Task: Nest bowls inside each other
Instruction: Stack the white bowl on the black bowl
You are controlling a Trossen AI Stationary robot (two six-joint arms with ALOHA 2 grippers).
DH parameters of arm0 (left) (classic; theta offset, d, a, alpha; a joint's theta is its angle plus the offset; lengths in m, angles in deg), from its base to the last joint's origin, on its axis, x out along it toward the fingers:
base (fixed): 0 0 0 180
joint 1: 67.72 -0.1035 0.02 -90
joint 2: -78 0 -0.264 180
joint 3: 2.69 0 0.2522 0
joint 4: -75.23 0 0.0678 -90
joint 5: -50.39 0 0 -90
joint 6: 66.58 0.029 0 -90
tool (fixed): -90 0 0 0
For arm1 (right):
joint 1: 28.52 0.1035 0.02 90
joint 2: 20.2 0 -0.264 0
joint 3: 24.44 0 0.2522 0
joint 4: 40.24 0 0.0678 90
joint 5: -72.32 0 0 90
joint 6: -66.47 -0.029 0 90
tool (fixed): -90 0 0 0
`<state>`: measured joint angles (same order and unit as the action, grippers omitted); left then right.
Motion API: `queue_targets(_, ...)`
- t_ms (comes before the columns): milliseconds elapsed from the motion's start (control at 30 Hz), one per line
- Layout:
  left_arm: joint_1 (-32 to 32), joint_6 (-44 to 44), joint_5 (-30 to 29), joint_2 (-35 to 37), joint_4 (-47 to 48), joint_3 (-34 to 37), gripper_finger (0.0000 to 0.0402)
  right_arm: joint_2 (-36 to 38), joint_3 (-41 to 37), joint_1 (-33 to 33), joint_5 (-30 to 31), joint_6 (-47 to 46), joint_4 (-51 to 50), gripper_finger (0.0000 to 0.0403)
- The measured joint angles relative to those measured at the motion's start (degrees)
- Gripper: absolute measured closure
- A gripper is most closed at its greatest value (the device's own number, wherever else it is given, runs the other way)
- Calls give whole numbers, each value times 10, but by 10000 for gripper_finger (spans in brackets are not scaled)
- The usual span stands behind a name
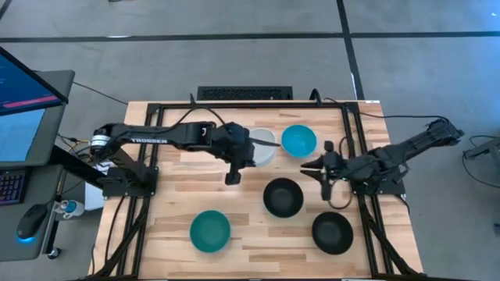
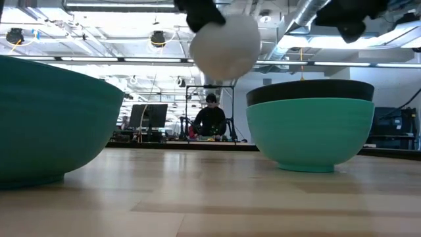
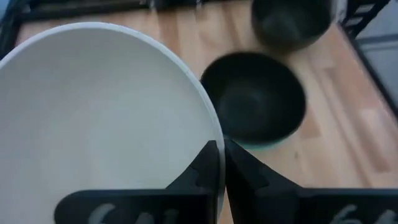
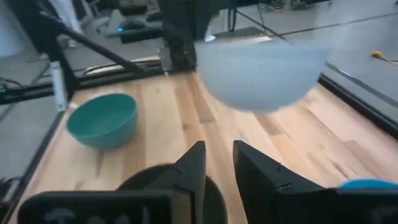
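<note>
My left gripper (image 1: 244, 158) is shut on the white bowl (image 1: 264, 147), which is up in the air in the low view (image 2: 225, 46). A cyan bowl (image 1: 298, 140) rests on its base just right of it. One black bowl (image 1: 283, 197) sits nested in a green bowl (image 2: 309, 128) at mid-table. The second black bowl (image 1: 332, 232) stands near the right front, and the teal-green bowl (image 1: 210, 231) near the front left. My right gripper (image 1: 320, 168) is open, hovering right of the nested pair and touching nothing. My left gripper pinches the white bowl's rim (image 3: 214, 155), one finger (image 3: 199, 171) inside the bowl and the other (image 3: 249, 174) outside. The fingers come from above. The bowl (image 2: 225, 46) is lifted clear of the table and hangs below them.
Black frame rails (image 1: 350, 133) run along the table's left and right sides. Bare wood lies at the table's near edge between the teal-green and black bowls. A person (image 2: 210, 118) sits far behind the table. A monitor (image 1: 23, 86) stands off the left side.
</note>
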<state>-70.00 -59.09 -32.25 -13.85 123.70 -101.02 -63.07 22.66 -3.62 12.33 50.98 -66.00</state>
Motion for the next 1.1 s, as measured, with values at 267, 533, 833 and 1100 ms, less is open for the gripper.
queue_targets(267, 50, -69, -9, 0, -30, -26, 401, 87, -41, 38, -1, -82, -56, 321)
queue_targets(533, 69, -148, -20, -15, -84, -28, 401, 118, -46, 63, 0, -87, -104, 321)
queue_targets(833, 91, -184, 2, -187, -58, -186, 401, 156, -46, 66, -39, -66, -166, 321)
queue_targets(1100, 106, -230, -21, -338, 74, -426, 401, 221, -46, 66, -51, -65, -260, 321)
